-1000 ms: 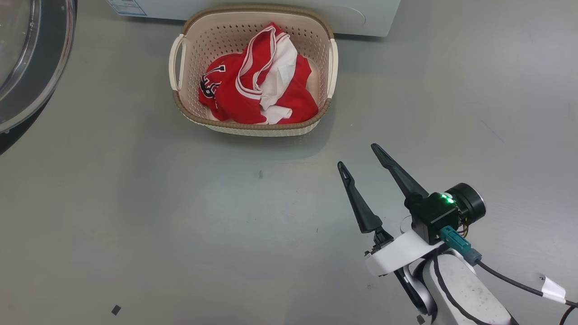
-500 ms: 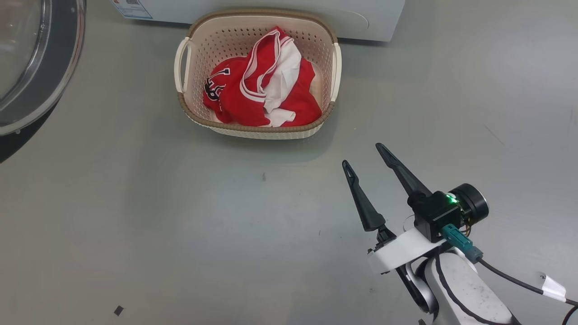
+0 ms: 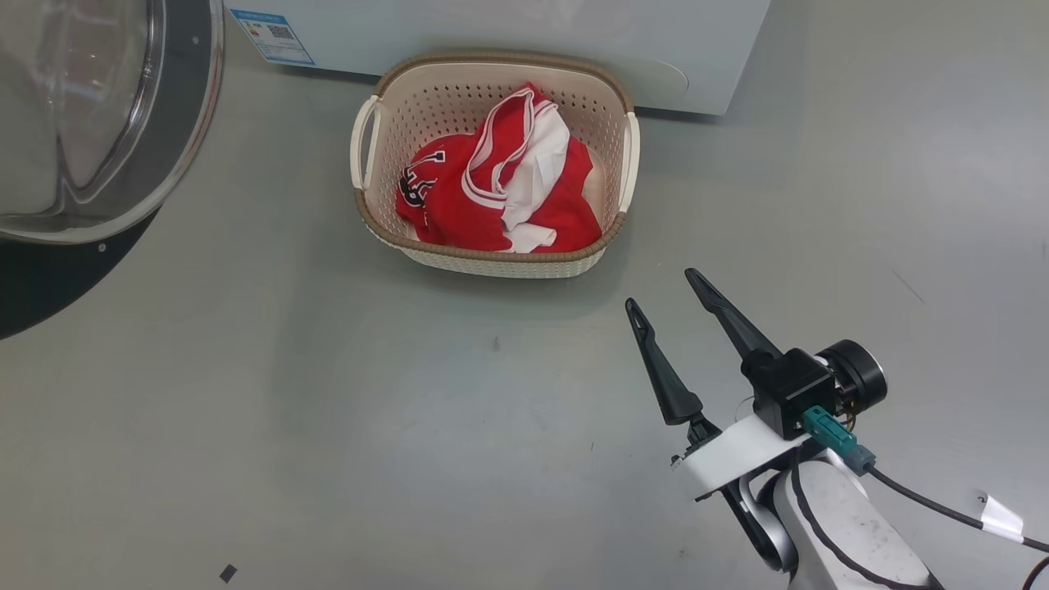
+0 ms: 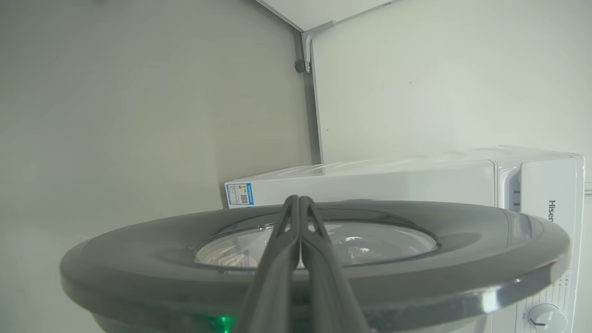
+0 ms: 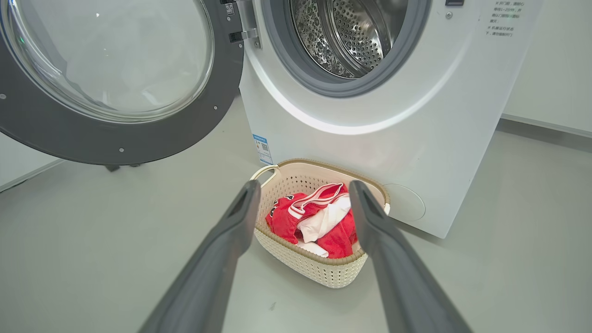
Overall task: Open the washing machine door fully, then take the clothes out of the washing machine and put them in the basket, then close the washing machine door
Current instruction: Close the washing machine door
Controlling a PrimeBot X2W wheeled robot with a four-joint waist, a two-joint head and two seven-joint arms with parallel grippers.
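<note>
While the right gripper point(image 3: 660, 288) hangs over bare floor point(image 3: 328, 426) at 4 o'clock in the head view, its two fingers spread wide with nothing between them, the left gripper point(image 4: 298, 200) has its fingers pressed flat together, gripping nothing. The left wrist view meets the door point(image 4: 462, 249) nearly edge-on. The closed fingers lie across its dark rim toward the glass bowl, and whether they touch it cannot be told. Beyond the door that view gives the washer's point(image 4: 370, 180) front and side, with a dial point(image 4: 547, 318) at 4 o'clock.

From above, the head view catches the washer's foot at 12 o'clock. From low down, the right wrist view looks into the drum point(image 5: 356, 37), bare steel at 12 o'clock, with the door swung wide at 10 o'clock.

Framed by the spread fingers in that low view sits the basket point(image 3: 492, 250), on the floor just before the washer. The clothes point(image 3: 483, 205) lie bunched inside it, red with white trim.

In the head view the basket's far rim is tight to the washer's base. A blue label point(image 3: 273, 37) sits at 11 o'clock, and the door's rim juts in at 10 o'clock, well apart from the basket. Open floor lies between the right gripper and the basket's near rim, and wider floor spreads toward 7 and 3 o'clock.
</note>
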